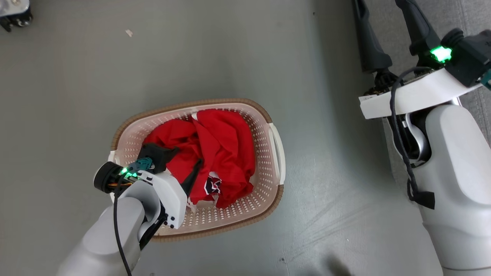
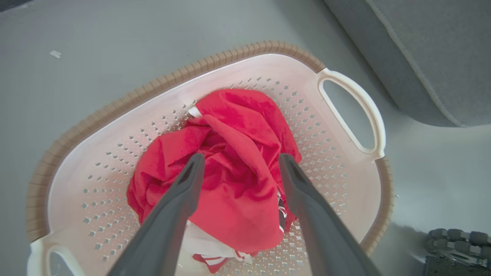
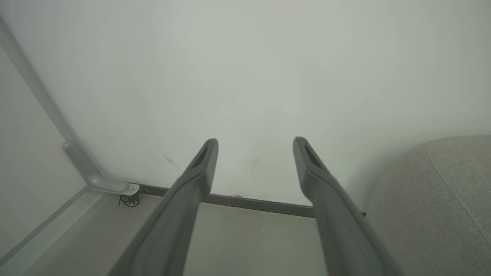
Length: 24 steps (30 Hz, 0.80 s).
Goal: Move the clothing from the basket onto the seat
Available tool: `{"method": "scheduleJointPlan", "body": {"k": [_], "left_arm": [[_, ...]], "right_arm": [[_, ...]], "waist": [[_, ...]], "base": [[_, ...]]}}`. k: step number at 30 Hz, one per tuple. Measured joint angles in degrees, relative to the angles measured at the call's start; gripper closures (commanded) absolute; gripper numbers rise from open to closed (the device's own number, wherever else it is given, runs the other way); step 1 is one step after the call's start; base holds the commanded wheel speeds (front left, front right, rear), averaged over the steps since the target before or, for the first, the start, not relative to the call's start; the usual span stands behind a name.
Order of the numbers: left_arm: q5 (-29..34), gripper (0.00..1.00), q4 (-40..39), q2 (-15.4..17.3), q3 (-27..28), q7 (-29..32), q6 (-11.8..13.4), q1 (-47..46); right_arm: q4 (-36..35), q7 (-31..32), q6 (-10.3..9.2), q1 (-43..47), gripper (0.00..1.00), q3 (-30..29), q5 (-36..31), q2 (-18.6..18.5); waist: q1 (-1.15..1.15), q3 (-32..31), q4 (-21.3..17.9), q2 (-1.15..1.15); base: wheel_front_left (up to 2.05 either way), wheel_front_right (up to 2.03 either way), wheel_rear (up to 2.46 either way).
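Bright red crumpled sports clothing (image 1: 218, 149) is found lying in the cream perforated plastic basket (image 1: 265, 161) on the grey floor (image 1: 230, 57). The left jaws are spread apart over it. The right jaws are held apart, empty, beside the grey upholstered seat (image 3: 433, 207).

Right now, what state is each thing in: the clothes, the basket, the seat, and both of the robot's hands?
Cream-white perforated plastic basket with brown rim: upright on the floor, loaded.
Bright red sports clothing with white trim: crumpled heap inside the basket, not gripped.
Large grey woven-fabric seat: beside the basket, not touching it.
Left hand: open, fingers astride the heap.
Right hand: open, holding nothing, aimed at a wall.
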Motion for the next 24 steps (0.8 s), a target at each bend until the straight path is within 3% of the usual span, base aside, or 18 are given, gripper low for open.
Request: {"method": "scheduleJointPlan", "body": {"k": [24], "left_arm": [[-0.6,0.00,4.4,0.8,-7.6,3.2,0.0,-9.1]], "right_arm": [[-1.0,-0.1,0.00,-8.3,0.00,3.2,2.6,0.0]], "waist": [[0.00,9.6,-3.0,0.00]], "base": [[0.00,0.00,0.00]]}}
